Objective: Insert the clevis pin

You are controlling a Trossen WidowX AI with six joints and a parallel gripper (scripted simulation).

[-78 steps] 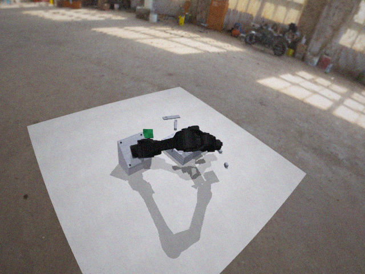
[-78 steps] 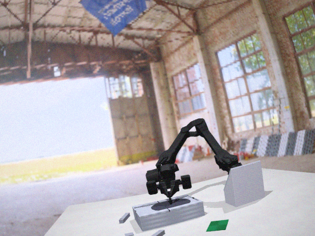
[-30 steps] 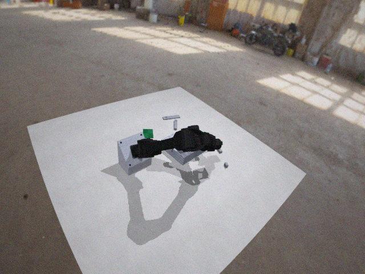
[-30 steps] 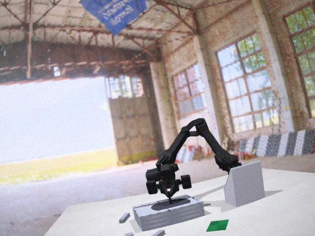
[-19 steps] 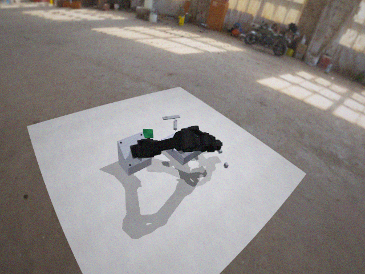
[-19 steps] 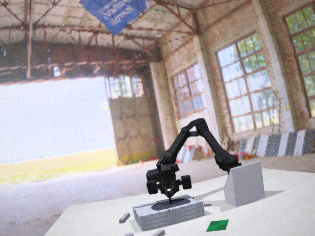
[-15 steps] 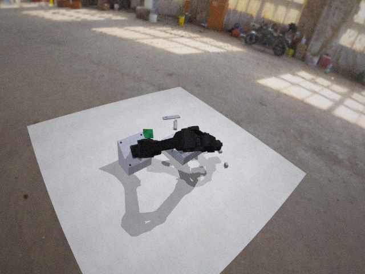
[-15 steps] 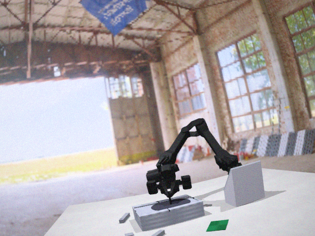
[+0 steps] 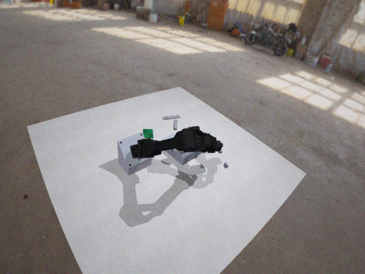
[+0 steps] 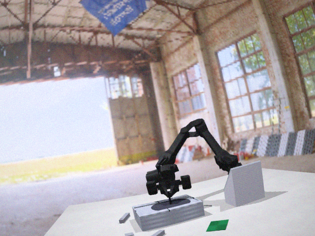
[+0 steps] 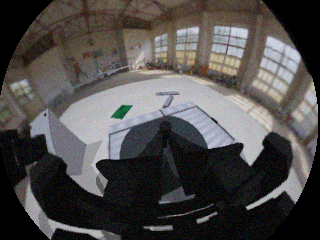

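A black robot arm (image 9: 170,144) (image 10: 177,146) reaches over a steel tray (image 10: 170,218) (image 11: 220,131) on a white desk (image 9: 182,236) (image 10: 96,210) (image 11: 150,90), its end effector (image 10: 169,195) (image 11: 164,132) pinched around a slim pin above a dark disc (image 10: 181,202) (image 11: 137,137) lying in the tray. A green square (image 9: 147,133) (image 10: 217,225) (image 11: 122,111) lies beside a wedge-shaped block (image 9: 125,153) (image 10: 248,184) (image 11: 60,140), away from the desk's edges.
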